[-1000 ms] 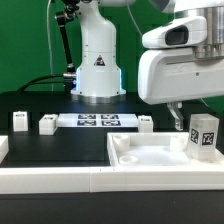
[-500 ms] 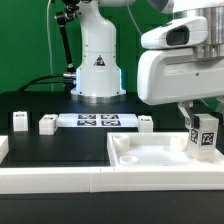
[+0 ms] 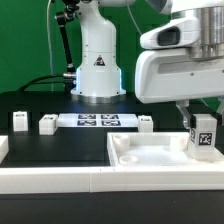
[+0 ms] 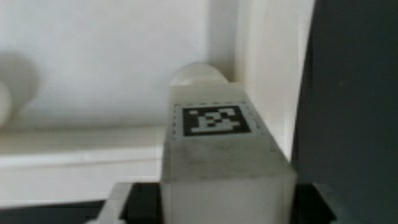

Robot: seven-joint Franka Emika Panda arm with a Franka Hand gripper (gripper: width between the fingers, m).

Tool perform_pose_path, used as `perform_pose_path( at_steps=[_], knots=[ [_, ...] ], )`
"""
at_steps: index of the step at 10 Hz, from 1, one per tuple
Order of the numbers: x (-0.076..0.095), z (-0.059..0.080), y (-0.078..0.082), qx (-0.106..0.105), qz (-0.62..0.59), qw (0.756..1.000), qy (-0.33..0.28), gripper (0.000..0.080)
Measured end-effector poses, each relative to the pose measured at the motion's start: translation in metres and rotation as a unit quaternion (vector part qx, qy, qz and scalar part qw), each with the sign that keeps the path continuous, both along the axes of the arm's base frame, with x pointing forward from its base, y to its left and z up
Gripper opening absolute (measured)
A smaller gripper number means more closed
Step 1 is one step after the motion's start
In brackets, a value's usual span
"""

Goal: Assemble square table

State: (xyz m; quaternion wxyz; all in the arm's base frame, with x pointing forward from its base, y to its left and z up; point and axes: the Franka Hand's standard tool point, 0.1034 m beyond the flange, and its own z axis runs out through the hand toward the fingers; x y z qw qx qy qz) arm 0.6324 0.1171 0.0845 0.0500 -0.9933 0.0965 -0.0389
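Standing upright in the near corner of the large white plastic square top (image 3: 150,158), on the exterior view's right, a small white tagged leg peg (image 3: 204,138) is being clamped at its upper end by the arm's two-finger gripper (image 3: 201,120). In the wrist view its tip is pointing at the recessed face near the rim. This looks like leg insertion, so the next move is calling for twisting the leg in the corner socket, then releasing it. Three spare white leg pegs (image 3: 47,125) are lying on the black table (image 3: 60,147) around the marker board (image 3: 97,121).
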Motion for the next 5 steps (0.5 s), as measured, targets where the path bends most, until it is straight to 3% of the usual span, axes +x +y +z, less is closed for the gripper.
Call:
perform_pose_path(
  at_steps=[3,5],
  knots=[
    [-0.001,-0.0006,-0.0041,0.021,-0.17,0.985,0.004,0.0292],
    [-0.0011,-0.001,-0.005,0.029,-0.269,0.963,0.013,0.0293]
  ],
)
